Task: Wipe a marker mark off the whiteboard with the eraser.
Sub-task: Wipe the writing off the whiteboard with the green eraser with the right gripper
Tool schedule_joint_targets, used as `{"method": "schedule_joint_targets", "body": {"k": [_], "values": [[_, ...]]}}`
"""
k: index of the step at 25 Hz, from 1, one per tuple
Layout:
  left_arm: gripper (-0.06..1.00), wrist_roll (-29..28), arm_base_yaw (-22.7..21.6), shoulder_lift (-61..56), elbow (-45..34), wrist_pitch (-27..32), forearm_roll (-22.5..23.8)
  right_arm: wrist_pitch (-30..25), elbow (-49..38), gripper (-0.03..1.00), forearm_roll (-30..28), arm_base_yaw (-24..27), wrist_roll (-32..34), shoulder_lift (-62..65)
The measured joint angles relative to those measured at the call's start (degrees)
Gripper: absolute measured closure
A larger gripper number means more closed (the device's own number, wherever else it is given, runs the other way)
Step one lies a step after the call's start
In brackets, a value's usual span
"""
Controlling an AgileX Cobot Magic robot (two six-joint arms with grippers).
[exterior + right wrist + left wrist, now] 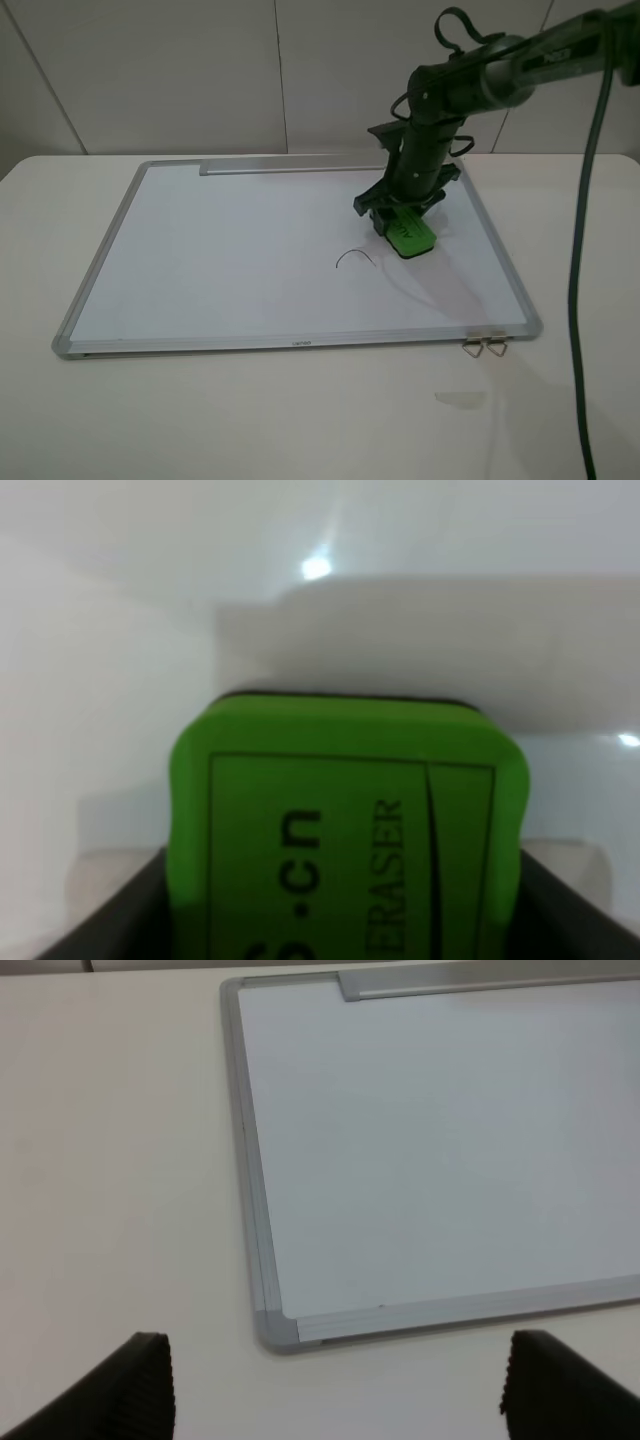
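Right gripper [405,225] clamps the green eraser [411,237]; marker mark [355,259] just beside the jaws — a tilted stroke could skip it; left gripper [340,1388] spread wide, empty.

off-white table [300,420] w/ rounded corners, pale panelled wall [200,70] behind, soft even light.

Cream-white table [250,420] fills lower part of high view, rounded corner at far left. Whiteboard [220,260] lies flat on it, mid-frame, grey tray strip [290,166] along upper edge. Two metal clips [486,346] jut from board's lower right corner onto tabletop. Small clear scrap [460,400] on table just below clips.
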State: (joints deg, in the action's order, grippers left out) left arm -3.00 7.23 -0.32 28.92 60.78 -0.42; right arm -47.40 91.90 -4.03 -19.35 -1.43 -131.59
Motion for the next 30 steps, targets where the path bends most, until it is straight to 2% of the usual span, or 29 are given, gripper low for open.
{"method": "schedule_joint_targets", "body": {"k": [3,7,14,20,26,27,30], "values": [[0.26,0.0,0.0,0.0,0.0,0.0,0.0,0.1,0.1,0.37,1.2,0.9,-0.2,-0.1],[0.26,0.0,0.0,0.0,0.0,0.0,0.0,0.7,0.2,0.37,3.0,-1.2,-3.5,-0.2],[0.26,0.0,0.0,0.0,0.0,0.0,0.0,3.8,0.3,0.37,8.4,-12.2,-5.0,-0.4],[0.26,0.0,0.0,0.0,0.0,0.0,0.0,7.2,0.4,0.37,8.6,-21.1,-5.3,-1.4],[0.26,0.0,0.0,0.0,0.0,0.0,0.0,8.0,1.1,0.37,5.6,-21.0,-5.4,-2.7],[0.26,0.0,0.0,0.0,0.0,0.0,0.0,8.7,1.1,0.37,4.0,-20.5,-5.4,-2.9],[0.26,0.0,0.0,0.0,0.0,0.0,0.0,9.9,1.1,0.37,4.0,-18.4,-5.1,-3.2]]}}
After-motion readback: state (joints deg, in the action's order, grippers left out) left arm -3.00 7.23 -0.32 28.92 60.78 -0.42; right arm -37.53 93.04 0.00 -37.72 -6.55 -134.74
